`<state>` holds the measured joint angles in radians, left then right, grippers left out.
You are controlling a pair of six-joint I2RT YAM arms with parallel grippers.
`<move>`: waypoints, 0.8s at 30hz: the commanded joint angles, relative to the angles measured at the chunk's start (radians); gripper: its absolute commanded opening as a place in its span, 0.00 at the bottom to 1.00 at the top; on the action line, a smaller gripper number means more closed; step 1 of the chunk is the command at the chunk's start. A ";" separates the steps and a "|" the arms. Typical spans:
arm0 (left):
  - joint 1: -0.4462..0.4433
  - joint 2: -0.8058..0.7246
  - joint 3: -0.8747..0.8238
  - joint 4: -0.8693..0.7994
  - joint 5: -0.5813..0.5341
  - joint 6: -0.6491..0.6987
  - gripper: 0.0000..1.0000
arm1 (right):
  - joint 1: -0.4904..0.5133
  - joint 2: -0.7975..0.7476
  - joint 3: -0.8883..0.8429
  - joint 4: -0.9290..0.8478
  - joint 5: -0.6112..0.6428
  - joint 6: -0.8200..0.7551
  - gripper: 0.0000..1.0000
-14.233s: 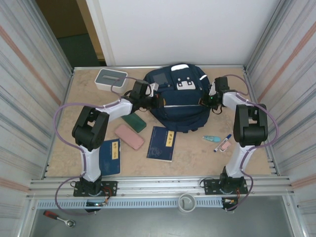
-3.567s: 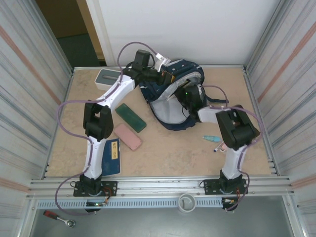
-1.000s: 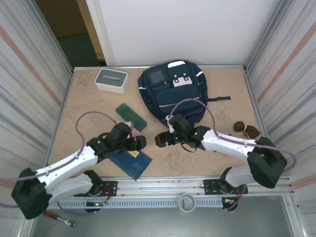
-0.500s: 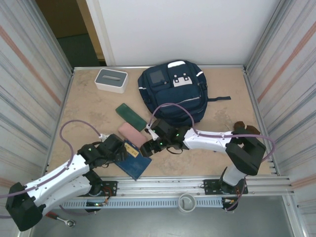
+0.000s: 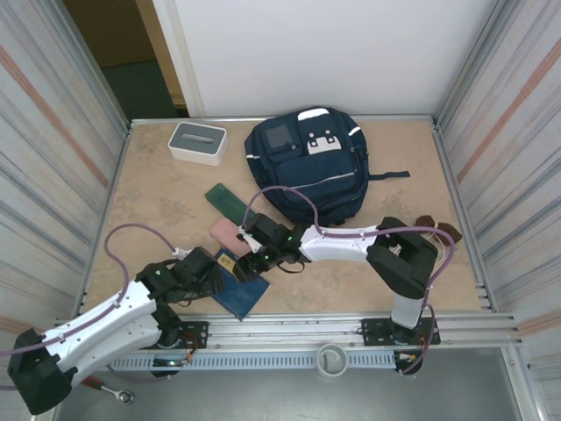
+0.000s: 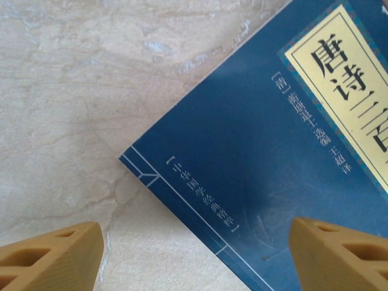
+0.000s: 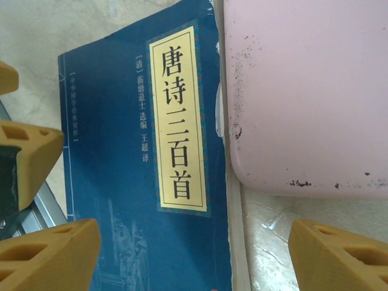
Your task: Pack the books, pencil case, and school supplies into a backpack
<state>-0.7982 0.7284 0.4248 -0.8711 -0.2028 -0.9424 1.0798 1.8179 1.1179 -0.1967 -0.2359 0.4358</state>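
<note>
One of the books [image 5: 241, 294], navy with a yellow label, lies flat near the table's front edge. In the left wrist view my left gripper [image 6: 194, 257] stands open just above the book [image 6: 260, 151], straddling its edge near a corner. My right gripper [image 7: 194, 257] hovers open over the same book [image 7: 127, 182], beside the pink pencil case [image 7: 303, 91]. From above, the left gripper [image 5: 216, 266] and right gripper [image 5: 252, 257] sit close together over the book's far end. The backpack [image 5: 307, 167] lies zipped at the back. The school supplies are out of view.
A dark green flat case [image 5: 230, 200] lies just behind the pink pencil case [image 5: 228, 231]. A white box with a grey top [image 5: 198, 142] stands at the back left. Two brown lumps [image 5: 438, 228] rest at the right. A dark strap [image 5: 390, 174] trails from the backpack.
Both grippers have shifted left and toward the front edge. The right one came from the table's middle onto the book, and the left one pulled back along it. The book has stayed put.
</note>
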 commanded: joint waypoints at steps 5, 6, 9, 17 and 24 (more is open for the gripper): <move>-0.042 -0.015 -0.023 -0.042 -0.022 -0.056 0.75 | 0.004 0.030 0.019 -0.047 0.005 -0.004 0.77; -0.042 -0.007 -0.019 -0.040 -0.016 -0.059 0.75 | 0.004 0.028 0.006 -0.038 0.009 -0.002 0.76; -0.042 0.009 -0.013 -0.013 0.006 -0.043 0.74 | 0.005 0.029 -0.005 -0.038 -0.005 0.004 0.74; -0.021 0.005 -0.083 0.127 0.109 -0.049 0.59 | 0.004 0.041 -0.037 -0.011 -0.057 0.054 0.65; 0.007 0.005 -0.105 0.169 0.134 -0.023 0.51 | 0.006 0.087 -0.013 -0.012 -0.080 0.086 0.57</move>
<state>-0.8032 0.7349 0.3336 -0.7391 -0.0933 -0.9726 1.0775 1.8671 1.0958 -0.2047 -0.2836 0.4946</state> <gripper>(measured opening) 0.519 0.574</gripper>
